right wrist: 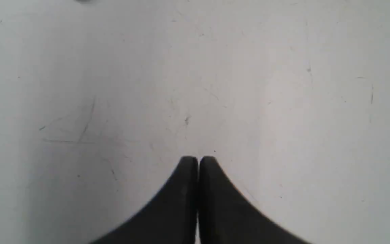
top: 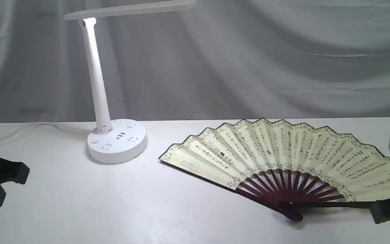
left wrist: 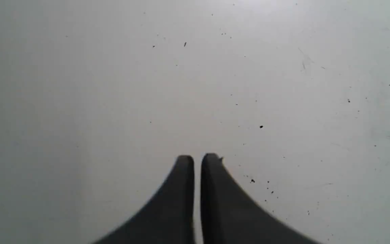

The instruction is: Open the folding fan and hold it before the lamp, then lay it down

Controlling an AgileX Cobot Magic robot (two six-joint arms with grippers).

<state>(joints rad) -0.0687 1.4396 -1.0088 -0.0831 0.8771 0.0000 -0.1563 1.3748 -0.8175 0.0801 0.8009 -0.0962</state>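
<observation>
The folding fan [top: 283, 152] lies spread flat on the surface [top: 80, 203], to the right of the lamp [top: 96, 88] and apart from its base. The laying-down seems done, so any retreat should lift clear without brushing the paper. The wrist views show the left end effector [left wrist: 197, 157] and the right end effector [right wrist: 198, 158] clenched and empty. Only the exterior view shows the fan and the lamp.

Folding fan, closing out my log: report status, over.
Left gripper shut, empty. Right gripper shut, empty. Folding fan spread open, flat on table beside lamp. Nothing obstructing.
</observation>
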